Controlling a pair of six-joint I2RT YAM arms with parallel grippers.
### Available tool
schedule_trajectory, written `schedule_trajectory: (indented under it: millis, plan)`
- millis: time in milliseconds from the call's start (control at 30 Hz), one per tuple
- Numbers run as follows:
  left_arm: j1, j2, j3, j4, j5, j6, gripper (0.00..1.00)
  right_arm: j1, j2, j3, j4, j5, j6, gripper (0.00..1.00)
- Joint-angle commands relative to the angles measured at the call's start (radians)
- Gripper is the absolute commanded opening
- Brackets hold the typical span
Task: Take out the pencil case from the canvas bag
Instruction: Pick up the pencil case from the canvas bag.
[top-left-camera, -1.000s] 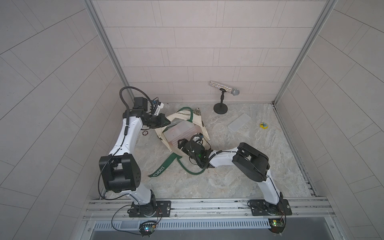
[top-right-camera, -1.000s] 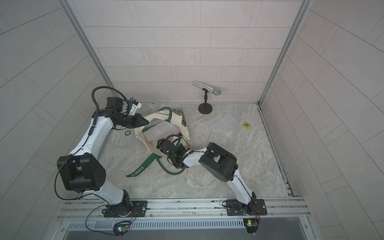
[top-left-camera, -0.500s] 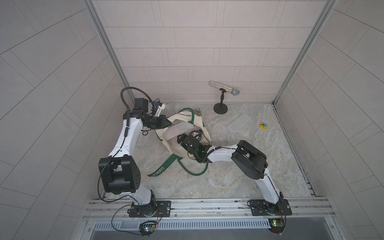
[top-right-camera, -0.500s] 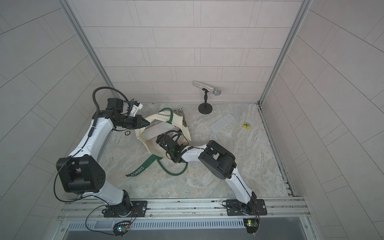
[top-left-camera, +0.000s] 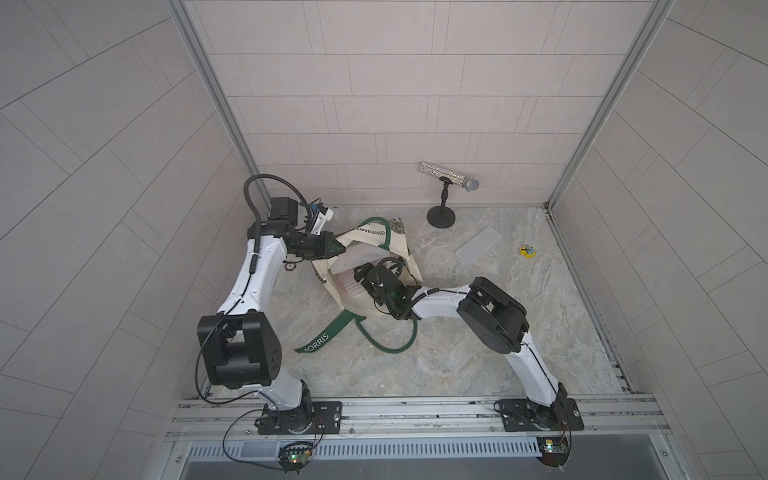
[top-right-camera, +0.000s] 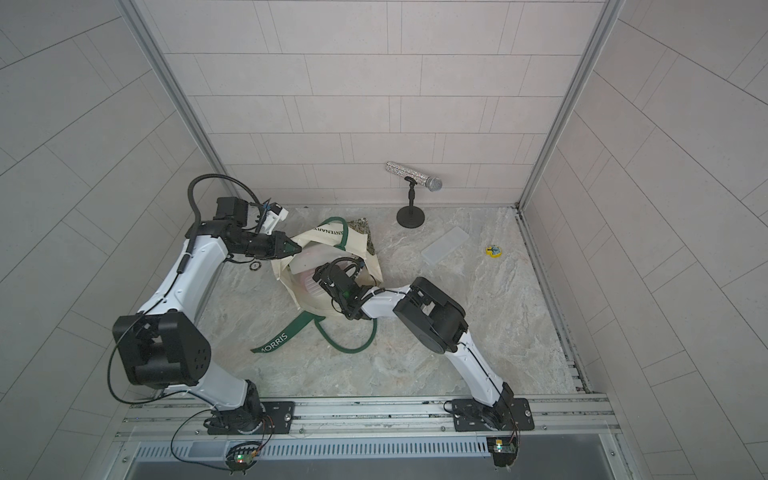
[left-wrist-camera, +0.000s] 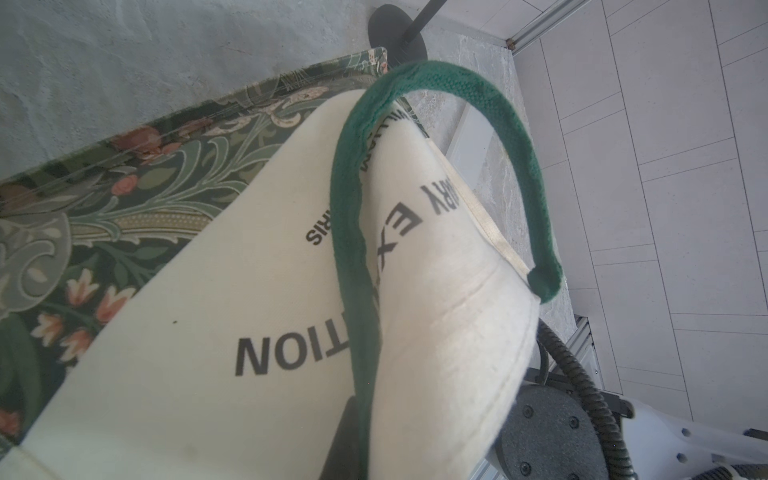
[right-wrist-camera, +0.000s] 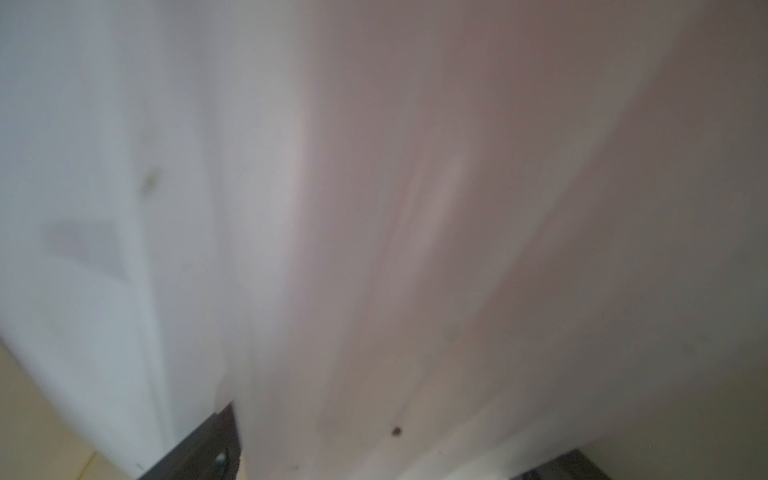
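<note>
Top views: two arms bolted to a front rail (top-left-camera: 415, 411) meet at the canvas bag (top-left-camera: 368, 235) (top-right-camera: 322, 232), with the left fingers (top-left-camera: 337, 248) at its rim and the right fingers (top-left-camera: 360, 276) in its mouth over the pencil case (top-left-camera: 350, 286) (top-right-camera: 309, 286).
Left fingers: clenched on the bag's cream rim, holding that edge raised. In the left wrist view, cloth (left-wrist-camera: 208, 311) and a green handle (left-wrist-camera: 519, 166) fill the space just past them.
Canvas bag: lies between the two sets of fingers with its mouth gaping toward the right fingers. Its leafy green base (left-wrist-camera: 124, 178) is below the cream rim.
Pencil case: pale and pink-tinted, inside the bag, just beyond the left fingers' tips and directly ahead of the right fingers.
Right fingers: spread wide (right-wrist-camera: 208, 446), gripping nothing that shows. The blurred pale case (right-wrist-camera: 374, 208) fills the right wrist view; I cannot tell whether they touch it.
Strap (top-left-camera: 318, 337): green, lettered "MORRIS", trailing nearer the rail than both sets of fingers.
Ring (top-left-camera: 291, 267): small and dark, near the left fingers and clear of the bag.
Microphone (top-left-camera: 449, 176): on a black stand (top-left-camera: 441, 217), well beyond the right fingers.
Translucent slab (top-left-camera: 478, 250): lies flat, well apart from the right fingers.
Yellow object (top-left-camera: 527, 251): small, farther out from the right fingers than the slab.
Worktop (top-left-camera: 457, 353): grey, marbled.
Room: pale tiled walls (top-left-camera: 395, 83) on three sides, metal posts (top-left-camera: 216, 104) at the back corners.
</note>
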Motion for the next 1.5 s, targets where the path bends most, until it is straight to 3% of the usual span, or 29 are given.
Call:
schedule_trajectory:
  millis: [0, 167, 300, 467, 867, 1033, 1200, 1467]
  plan:
    - [-0.016, -0.059, -0.002, -0.040, 0.110, 0.017, 0.00, -0.010, 0.048, -0.012, -0.031, 0.021, 0.036, 0.97]
    - [-0.017, -0.063, -0.003, -0.040, 0.106, 0.016, 0.00, -0.010, 0.055, -0.024, -0.011, 0.035, 0.060, 0.91]
    - [-0.016, -0.065, -0.004, -0.040, 0.099, 0.017, 0.00, -0.015, 0.067, -0.044, 0.038, 0.027, 0.060, 0.78]
    - [-0.016, -0.069, -0.006, -0.041, 0.094, 0.020, 0.00, -0.015, 0.039, -0.103, 0.071, 0.022, 0.012, 0.69]
    - [-0.016, -0.063, -0.004, -0.040, 0.068, 0.025, 0.00, -0.012, -0.098, -0.167, -0.013, -0.006, -0.219, 0.66]
    - [-0.016, -0.052, -0.004, -0.037, 0.068, 0.021, 0.00, -0.002, -0.120, -0.084, -0.169, -0.003, -0.355, 0.66]
    - [-0.016, -0.057, -0.002, -0.035, 0.067, 0.018, 0.00, 0.000, -0.137, -0.074, -0.206, -0.009, -0.425, 0.66]
    - [-0.017, -0.057, -0.008, -0.028, 0.061, 0.014, 0.00, -0.018, -0.223, -0.196, -0.057, -0.143, -0.501, 0.66]
